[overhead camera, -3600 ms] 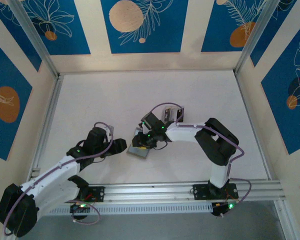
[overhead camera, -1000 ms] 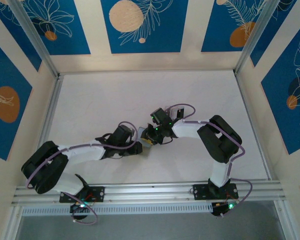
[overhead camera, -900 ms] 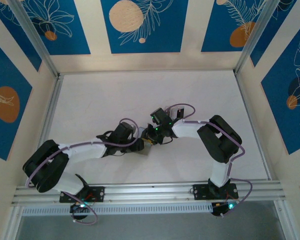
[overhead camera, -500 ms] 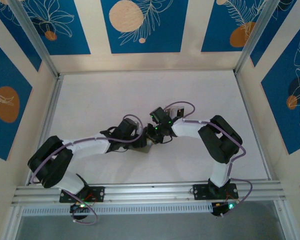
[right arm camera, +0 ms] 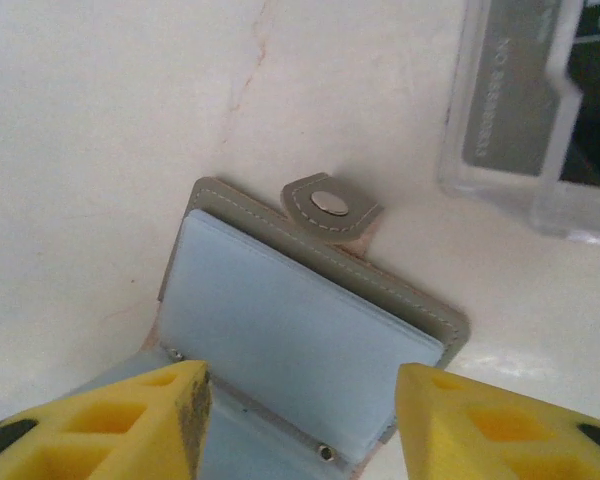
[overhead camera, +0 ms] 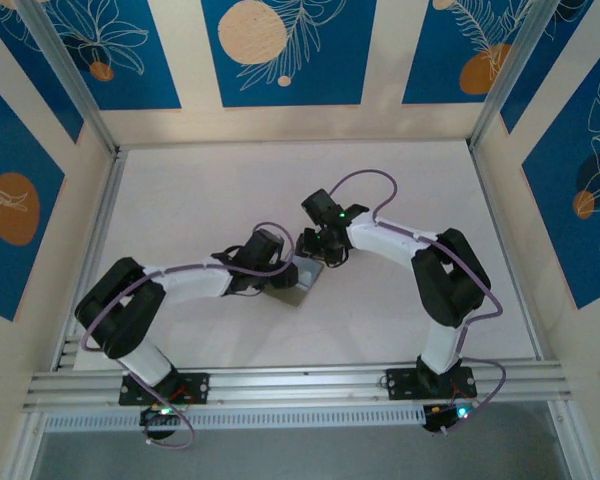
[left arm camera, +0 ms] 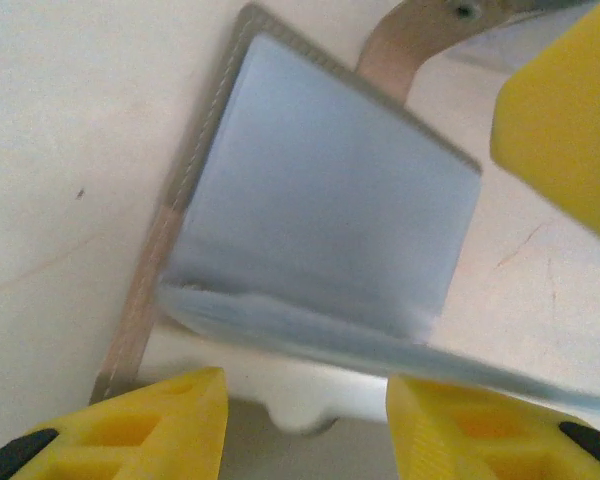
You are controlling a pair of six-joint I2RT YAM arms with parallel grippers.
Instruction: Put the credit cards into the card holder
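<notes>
Probably a lab: aluminium-framed booth [overhead camera: 300, 378] (printed panels [overhead camera: 280, 50]).

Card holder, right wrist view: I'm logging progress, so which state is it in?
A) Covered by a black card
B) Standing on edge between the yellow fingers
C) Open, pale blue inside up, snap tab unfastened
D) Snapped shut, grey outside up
C: the card holder is spread open with its pale blue inside facing the camera, and its snap tab sticks out unfastened at the far edge.
</notes>
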